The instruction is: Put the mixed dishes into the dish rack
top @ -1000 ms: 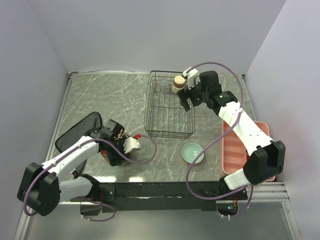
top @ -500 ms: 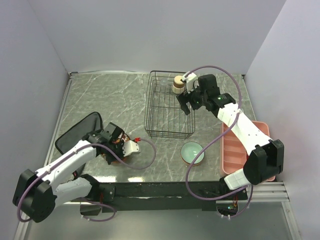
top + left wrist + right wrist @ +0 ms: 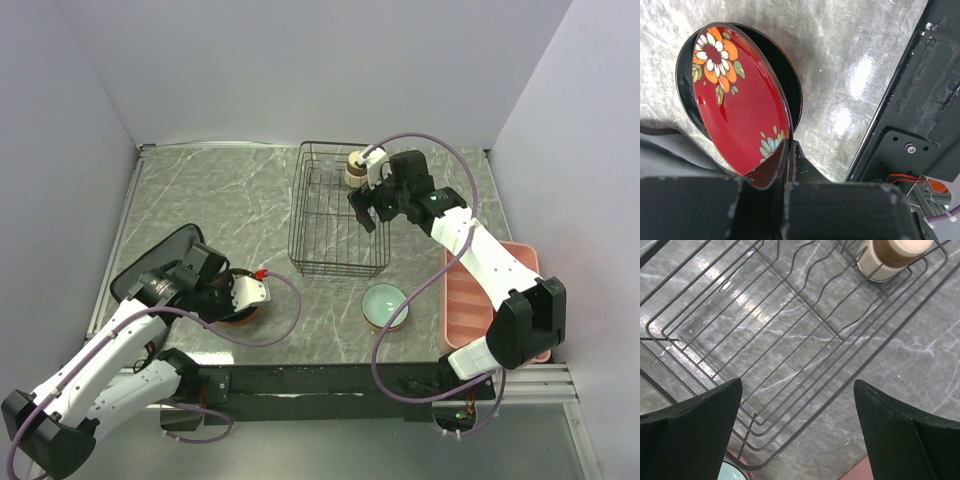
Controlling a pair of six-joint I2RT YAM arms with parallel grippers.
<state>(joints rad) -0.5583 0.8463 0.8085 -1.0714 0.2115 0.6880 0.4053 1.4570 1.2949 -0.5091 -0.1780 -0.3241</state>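
Note:
The glossy red floral bowl (image 3: 735, 100) stands tilted on edge, and my left gripper (image 3: 787, 150) is shut on its near rim. In the top view the left gripper (image 3: 232, 298) sits at the near left by the black cloth, with the red bowl (image 3: 240, 314) under it. The dish rack (image 3: 335, 215) holds the small tan cup (image 3: 356, 165) in its far right corner. My right gripper (image 3: 368, 207) hangs open over the rack's right side with nothing between its fingers. Through the right gripper (image 3: 797, 385) I see the rack's wires (image 3: 790, 335) and the tan cup (image 3: 890, 257). The mint-green bowl (image 3: 385, 303) rests in a reddish bowl in front of the rack.
A black cloth (image 3: 150, 265) lies at the near left, partly under my left arm. A pink compartment tray (image 3: 478, 290) lies at the right, under the right arm. A dark round dish (image 3: 795, 95) shows behind the red bowl. The black base rail (image 3: 920, 100) runs close by.
My left gripper has shut on the red bowl's rim, and the gripper has risen and turned a little. The right gripper has barely moved.

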